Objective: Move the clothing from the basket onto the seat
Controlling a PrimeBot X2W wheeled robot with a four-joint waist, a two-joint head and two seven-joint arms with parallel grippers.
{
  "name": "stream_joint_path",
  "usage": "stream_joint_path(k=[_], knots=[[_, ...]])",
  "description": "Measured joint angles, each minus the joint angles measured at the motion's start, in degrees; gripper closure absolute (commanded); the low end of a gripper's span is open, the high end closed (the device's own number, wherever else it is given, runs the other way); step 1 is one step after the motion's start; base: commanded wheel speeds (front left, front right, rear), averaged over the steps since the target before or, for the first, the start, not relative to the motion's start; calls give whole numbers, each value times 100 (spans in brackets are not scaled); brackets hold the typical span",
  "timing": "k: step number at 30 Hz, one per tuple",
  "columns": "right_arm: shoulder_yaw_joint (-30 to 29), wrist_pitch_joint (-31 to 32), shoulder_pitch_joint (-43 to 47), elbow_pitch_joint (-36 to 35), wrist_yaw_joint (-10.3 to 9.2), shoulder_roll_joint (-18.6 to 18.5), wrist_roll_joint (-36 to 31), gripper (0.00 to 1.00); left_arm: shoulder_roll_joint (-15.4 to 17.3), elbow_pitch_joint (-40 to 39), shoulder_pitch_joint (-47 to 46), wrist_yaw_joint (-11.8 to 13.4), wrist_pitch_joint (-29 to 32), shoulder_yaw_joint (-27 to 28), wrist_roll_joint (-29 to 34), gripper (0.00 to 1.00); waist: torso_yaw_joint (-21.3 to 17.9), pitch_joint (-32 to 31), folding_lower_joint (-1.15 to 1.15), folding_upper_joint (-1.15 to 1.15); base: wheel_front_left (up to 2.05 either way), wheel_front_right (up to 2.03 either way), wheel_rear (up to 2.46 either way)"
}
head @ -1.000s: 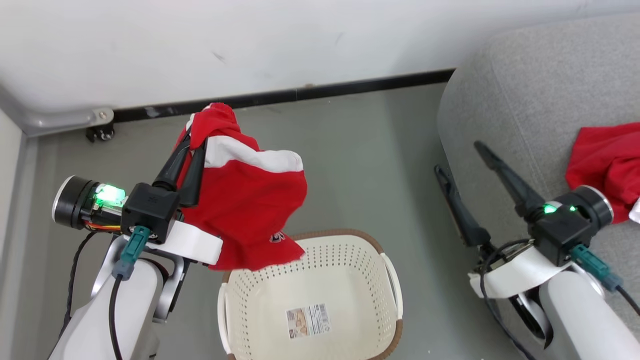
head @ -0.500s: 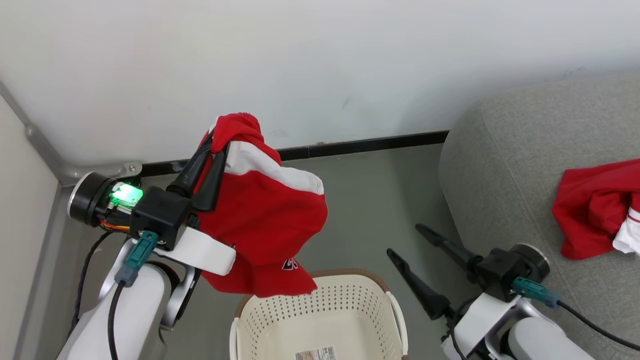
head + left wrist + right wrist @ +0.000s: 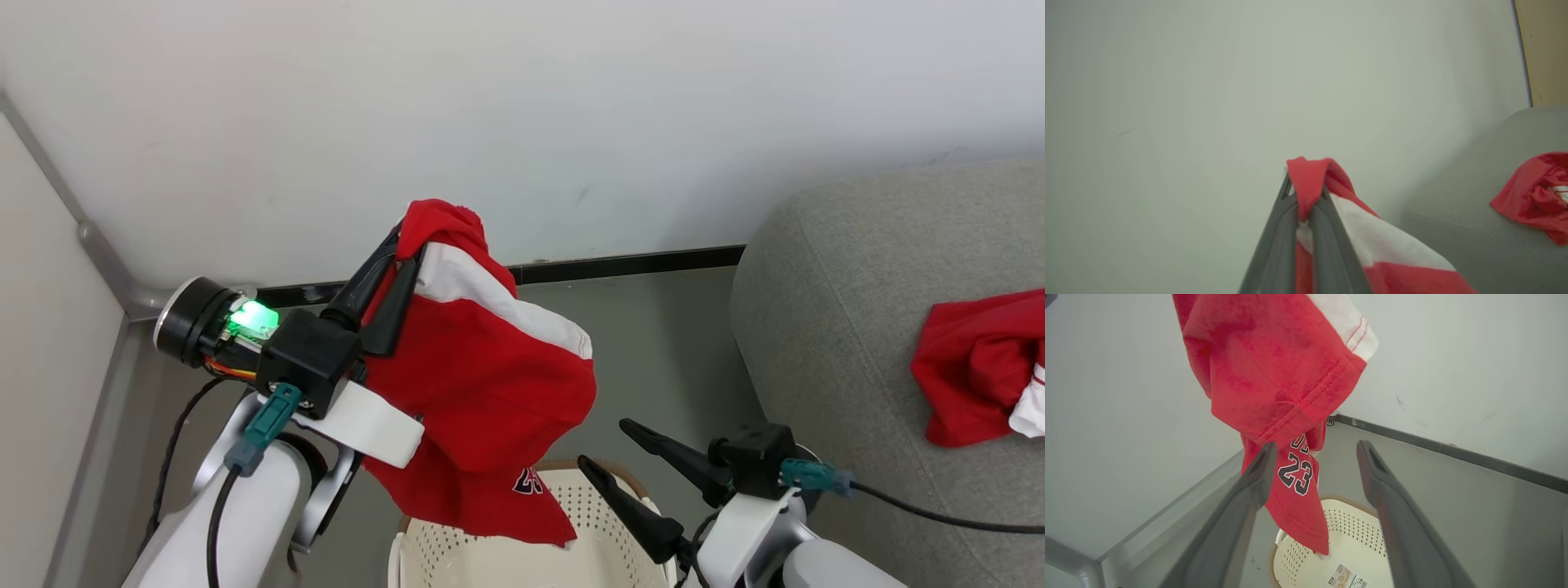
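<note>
Clothing (image 3: 482, 408) pinched in L gripper (image 3: 408, 245), hanging above basket (image 3: 596, 555).

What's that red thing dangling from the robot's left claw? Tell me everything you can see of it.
It is a soft red garment, jersey-like, with a white band carrying thin red stripes, stitched hems and a black-and-white number 23. The left gripper, shut, pinches a bunched fold at its top, so it hangs limp and creased in the air. Its lowest corner dangles over the basket; contact there is unclear.
</note>
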Motion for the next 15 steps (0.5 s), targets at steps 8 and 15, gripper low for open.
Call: stream_joint_path(k=[8, 15], knots=[[342, 59, -368, 157, 0, 33, 591, 0, -130, -240, -16, -79, 182, -201, -1, 100, 130, -30, 0, 0, 0, 0, 0], [614, 68, -748, 319, 0, 45, 812, 0, -276, -313, -29, -127, 342, -350, -42, 100, 245, -20, 0, 0, 0, 0, 0]])
